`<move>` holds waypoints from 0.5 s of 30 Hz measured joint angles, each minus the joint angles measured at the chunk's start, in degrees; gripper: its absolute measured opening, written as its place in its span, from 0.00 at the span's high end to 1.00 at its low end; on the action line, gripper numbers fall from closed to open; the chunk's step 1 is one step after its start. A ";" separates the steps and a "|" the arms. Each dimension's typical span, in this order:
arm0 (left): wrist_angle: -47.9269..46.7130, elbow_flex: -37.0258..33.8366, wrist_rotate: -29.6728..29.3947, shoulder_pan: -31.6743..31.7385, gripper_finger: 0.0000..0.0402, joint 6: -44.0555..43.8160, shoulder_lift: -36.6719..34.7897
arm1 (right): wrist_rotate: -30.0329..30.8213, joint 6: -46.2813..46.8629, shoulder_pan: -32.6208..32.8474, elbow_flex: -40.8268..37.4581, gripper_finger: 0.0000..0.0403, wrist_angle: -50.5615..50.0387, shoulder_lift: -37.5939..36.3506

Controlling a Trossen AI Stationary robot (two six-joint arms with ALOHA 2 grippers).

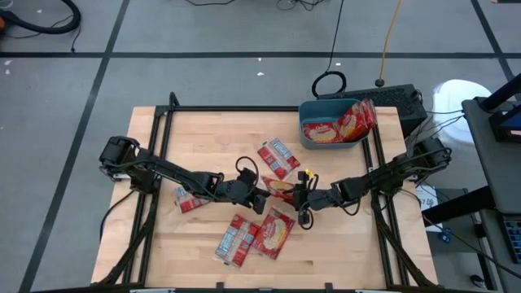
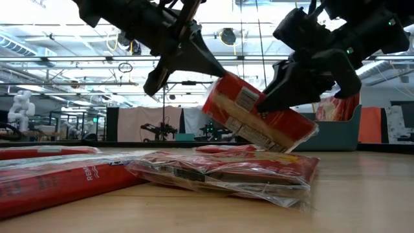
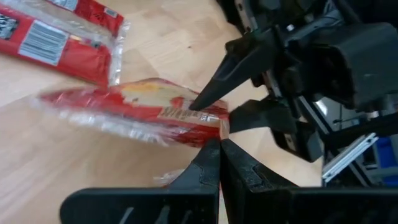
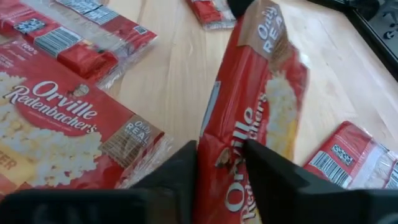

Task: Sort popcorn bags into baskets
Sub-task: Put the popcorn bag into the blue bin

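Note:
One red popcorn bag (image 1: pixel 281 189) hangs in the air at the table's middle, between both grippers. In the low view the popcorn bag (image 2: pixel 259 120) is tilted above other packets. My left gripper (image 3: pixel 219 144) comes from the left, shut at a corner of the bag. My right gripper (image 4: pixel 221 155) comes from the right, closing on the bag's other end. The teal basket (image 1: pixel 313 104) stands at the far right, with two packets (image 1: pixel 321 132) lying inside it. My left gripper has its shut fingertips at a corner of the bag's edge (image 3: pixel 222 129); only thin wrapper seems to be between them. It comes slanting down from the table's left. My right gripper has the bag's end (image 4: pixel 224 149) between its two fingers, one at each flat face. It comes slanting down from the table's right. The bag is lifted clear, on edge and tilted (image 2: pixel 259 120).
Several more red packets lie flat on the wood: one far of centre (image 1: pixel 278 157), one to the left (image 1: pixel 189 199), two near the front (image 1: pixel 236 240) (image 1: pixel 275 232). A black frame runs round the table top. Cables lie beyond the far edge.

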 joint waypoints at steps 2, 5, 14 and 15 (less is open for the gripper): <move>0.42 0.00 0.57 0.00 1.00 -0.82 0.00 | -0.02 1.01 0.00 0.00 0.80 0.09 -0.04; 1.92 0.00 2.77 0.02 0.97 -1.78 0.00 | -0.11 2.56 0.00 0.00 0.89 -0.08 -0.75; 8.64 0.00 11.59 0.09 0.69 -6.87 -0.13 | -0.98 5.75 0.11 -0.07 0.96 -4.51 -7.76; 9.74 0.02 11.83 0.13 0.65 -7.58 -0.13 | -0.98 5.76 0.11 -0.07 0.96 -5.51 -8.84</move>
